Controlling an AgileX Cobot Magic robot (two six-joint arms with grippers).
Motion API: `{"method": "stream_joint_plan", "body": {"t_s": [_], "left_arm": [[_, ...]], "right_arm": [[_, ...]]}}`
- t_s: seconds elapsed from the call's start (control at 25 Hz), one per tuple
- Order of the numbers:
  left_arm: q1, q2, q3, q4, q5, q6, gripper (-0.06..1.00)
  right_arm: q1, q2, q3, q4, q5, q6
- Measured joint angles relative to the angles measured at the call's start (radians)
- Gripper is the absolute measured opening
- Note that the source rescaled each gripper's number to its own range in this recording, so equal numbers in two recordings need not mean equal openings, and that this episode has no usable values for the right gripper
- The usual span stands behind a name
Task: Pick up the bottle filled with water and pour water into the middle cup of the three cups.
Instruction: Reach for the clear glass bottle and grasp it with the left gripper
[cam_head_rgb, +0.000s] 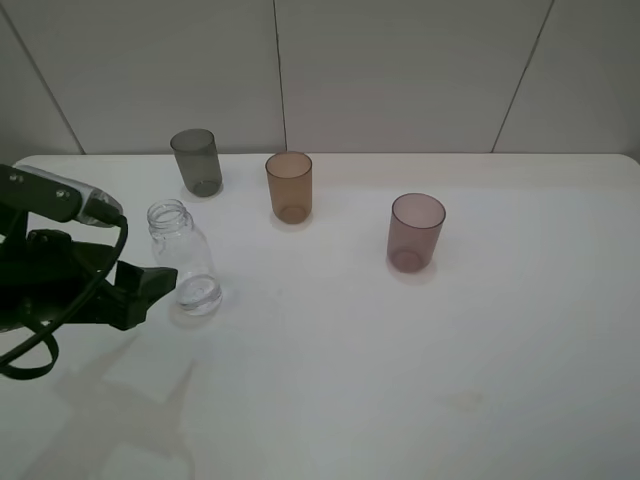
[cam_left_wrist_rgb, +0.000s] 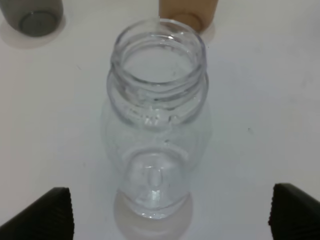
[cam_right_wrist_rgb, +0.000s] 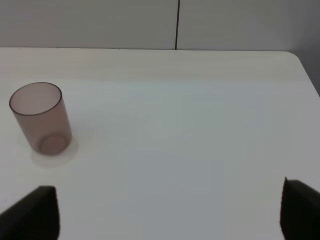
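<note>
Right now the left hand (cam_left_wrist_rgb: 170, 212) gapes wide at the base of the bottle (cam_head_rgb: 185, 258), not yet gripping; next it must close, lift and tip over the amber cup (cam_head_rgb: 289, 186).

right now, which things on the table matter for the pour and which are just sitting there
In the job: bottle; its water, barely visible; amber middle cup.
Just sitting there: grey cup; mauve cup. They only flank the middle one.
</note>
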Motion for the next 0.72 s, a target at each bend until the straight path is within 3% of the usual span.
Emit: {"method": "stream_joint_plan", "body": {"t_s": [0.4, 0.72], "left_arm": [[-0.032, 0.232, 0.008, 0.012, -0.232, -0.02, 1.0], [-0.032, 0.367, 0.015, 0.03, -0.512, -0.071, 1.0]], "right_arm": [[0.0, 0.0, 0.0, 0.0, 0.0, 0.0], [0.0, 0.0, 0.0, 0.0, 0.0, 0.0]]}}
